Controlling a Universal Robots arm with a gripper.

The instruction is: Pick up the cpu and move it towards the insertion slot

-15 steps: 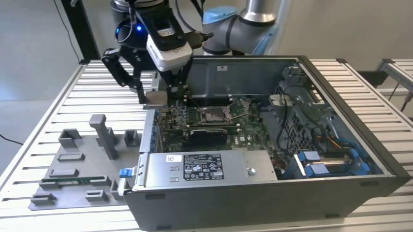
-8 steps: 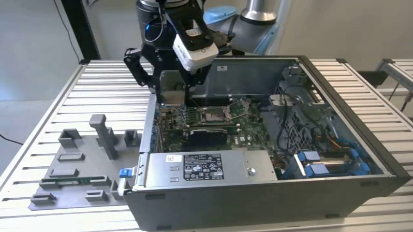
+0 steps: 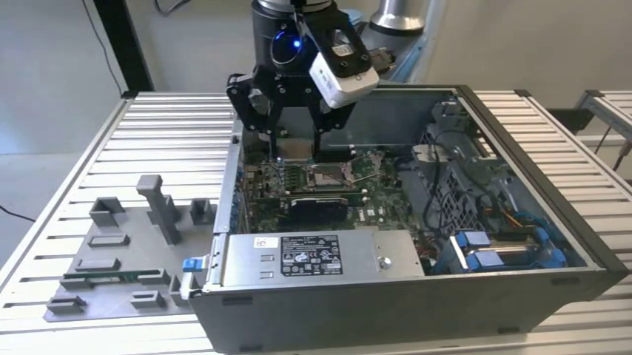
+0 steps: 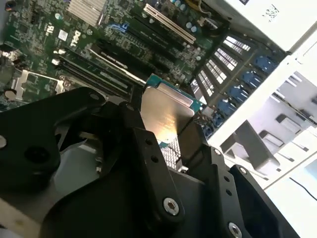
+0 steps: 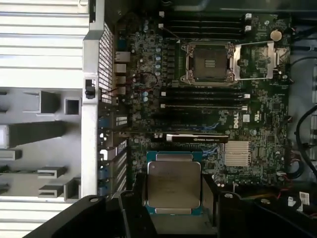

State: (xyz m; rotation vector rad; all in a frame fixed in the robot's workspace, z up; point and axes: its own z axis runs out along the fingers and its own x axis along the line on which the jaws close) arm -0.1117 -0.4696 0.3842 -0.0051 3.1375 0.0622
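An open grey computer case rests on a slatted metal counter, its green motherboard exposed beside a silver power supply. A grey fixture plate with upright blocks lies at the exterior view's left.

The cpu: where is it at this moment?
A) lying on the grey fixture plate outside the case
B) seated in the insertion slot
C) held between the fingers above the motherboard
C: the cpu sits clamped between the gripper's fingers, apart from the open insertion slot.
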